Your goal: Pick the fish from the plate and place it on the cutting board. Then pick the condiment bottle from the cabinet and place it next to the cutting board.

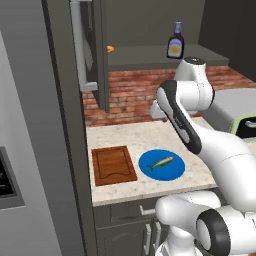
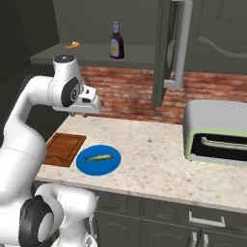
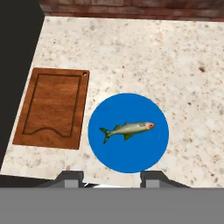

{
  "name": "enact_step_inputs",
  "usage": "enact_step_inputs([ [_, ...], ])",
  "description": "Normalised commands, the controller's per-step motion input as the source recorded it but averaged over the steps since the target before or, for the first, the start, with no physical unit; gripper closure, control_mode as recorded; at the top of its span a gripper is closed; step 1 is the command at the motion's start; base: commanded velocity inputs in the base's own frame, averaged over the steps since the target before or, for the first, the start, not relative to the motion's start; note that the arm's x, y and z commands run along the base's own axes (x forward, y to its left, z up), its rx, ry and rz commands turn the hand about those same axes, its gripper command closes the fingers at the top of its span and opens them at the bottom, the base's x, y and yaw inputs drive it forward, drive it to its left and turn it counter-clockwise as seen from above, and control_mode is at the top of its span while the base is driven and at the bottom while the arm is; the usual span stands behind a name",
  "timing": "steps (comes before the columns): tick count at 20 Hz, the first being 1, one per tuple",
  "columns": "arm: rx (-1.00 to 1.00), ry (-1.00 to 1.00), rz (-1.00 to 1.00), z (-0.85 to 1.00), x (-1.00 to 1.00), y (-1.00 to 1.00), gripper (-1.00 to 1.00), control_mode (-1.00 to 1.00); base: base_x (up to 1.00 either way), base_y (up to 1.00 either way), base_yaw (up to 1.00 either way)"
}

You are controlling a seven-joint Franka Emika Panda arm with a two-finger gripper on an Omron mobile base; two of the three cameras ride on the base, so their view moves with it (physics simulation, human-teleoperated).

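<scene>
Gripper (image 3: 111, 177) hangs high over counter, jaws parted, holding nothing. Fish (image 3: 127, 129) lies on plate (image 3: 105, 151) directly below, between fingertips; board (image 3: 53, 107) just left.

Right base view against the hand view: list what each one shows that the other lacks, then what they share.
Right base view alone: the condiment bottle upright on the cabinet shelf, a small orange item at the shelf's left, the open cabinet door with its bar handle, a toaster oven on the right, and the arm high above the counter.

Hand view alone: the claw from behind its fingertips, jaws apart, holding nothing.

Both: the fish lying on the plate, the cutting board bare beside it, the speckled counter, the brick wall.
</scene>
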Motion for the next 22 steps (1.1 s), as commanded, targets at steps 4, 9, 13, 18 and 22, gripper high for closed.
enact_step_inputs([
  [4,0.00,0.00,0.00,-0.03,-0.07,0.00,-1.00,-1.00,0.00,0.00,0.00],
  [9,0.00,0.00,-0.01,-0.09,-0.23,0.00,-1.00,-1.00,0.00,0.00,0.00],
  [13,0.00,0.00,-0.05,-0.09,-0.28,0.00,-1.00,-1.00,0.00,0.00,0.00],
  [18,0.00,0.00,-0.10,-0.07,-0.24,-0.01,-1.00,-1.00,0.00,0.00,0.00],
  [22,0.00,0.01,-0.14,-0.09,-0.18,-0.02,-1.00,-1.00,0.00,0.00,0.00],
])
